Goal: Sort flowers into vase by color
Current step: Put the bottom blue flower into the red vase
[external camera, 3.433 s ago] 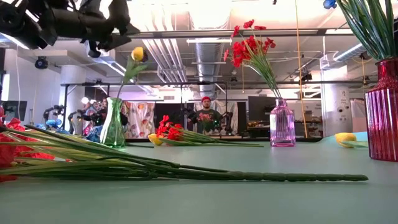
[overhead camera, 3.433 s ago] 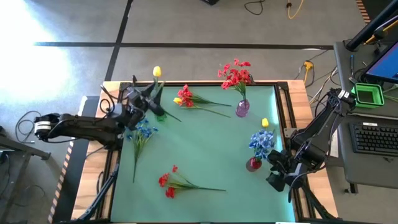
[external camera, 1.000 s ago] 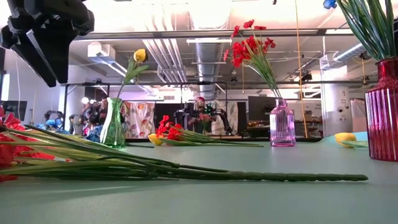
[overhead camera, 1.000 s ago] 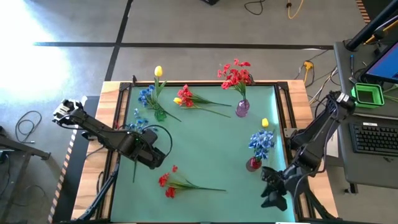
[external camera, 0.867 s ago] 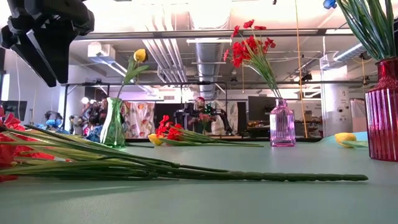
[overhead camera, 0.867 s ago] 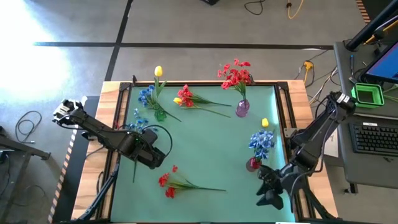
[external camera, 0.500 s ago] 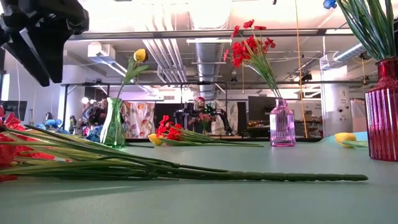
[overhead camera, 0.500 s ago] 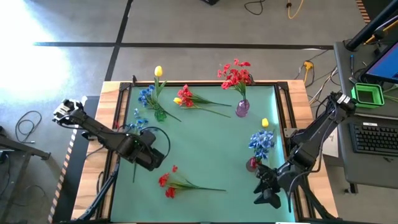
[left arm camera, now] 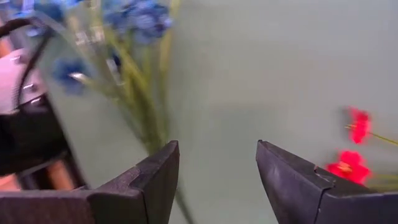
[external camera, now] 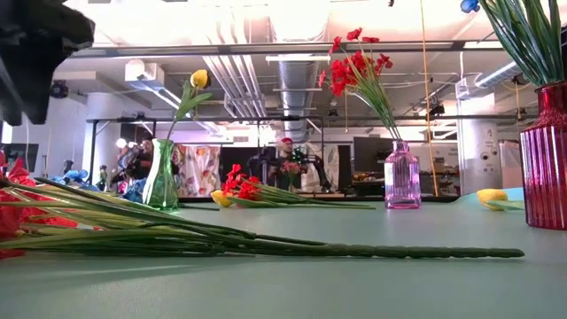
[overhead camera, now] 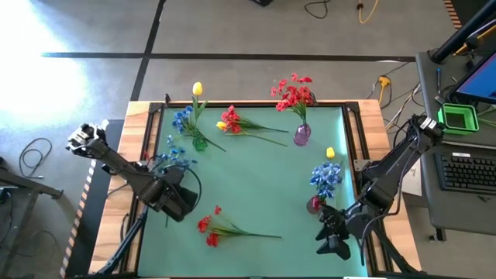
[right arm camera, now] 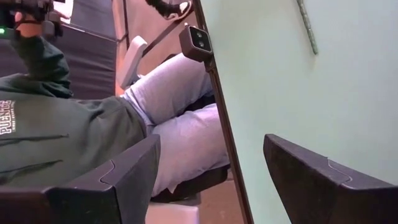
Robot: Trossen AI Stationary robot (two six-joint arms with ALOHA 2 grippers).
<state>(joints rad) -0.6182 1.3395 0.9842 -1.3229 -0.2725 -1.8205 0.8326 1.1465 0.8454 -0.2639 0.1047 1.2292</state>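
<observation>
Green matting covers the table (overhead camera: 256,178), framed by a wooden edge, with grey floor beyond. Over its left part hangs the left gripper (overhead camera: 177,203), its fingers (left arm camera: 146,180) parted with nothing between them; the blue flowers (overhead camera: 172,161) lie just beyond its tips, their stems running under the gap, and a loose red bunch (overhead camera: 209,226) lies just to its right on the mat. Farther past it stands a green vase (overhead camera: 200,142) holding a yellow tulip (overhead camera: 196,89). A red and yellow bunch (overhead camera: 230,122) lies beside that vase. The right gripper (overhead camera: 332,236) hangs at the near right edge, its fingers (right arm camera: 121,180) spread wide and empty. Just beyond it stands a red vase (overhead camera: 315,204) with blue blossoms (overhead camera: 325,177), then a loose yellow head (overhead camera: 330,153), then a purple vase (overhead camera: 301,136) with red blooms (overhead camera: 293,91). A seated person (right arm camera: 68,130) shows past the table edge in the right wrist view.
</observation>
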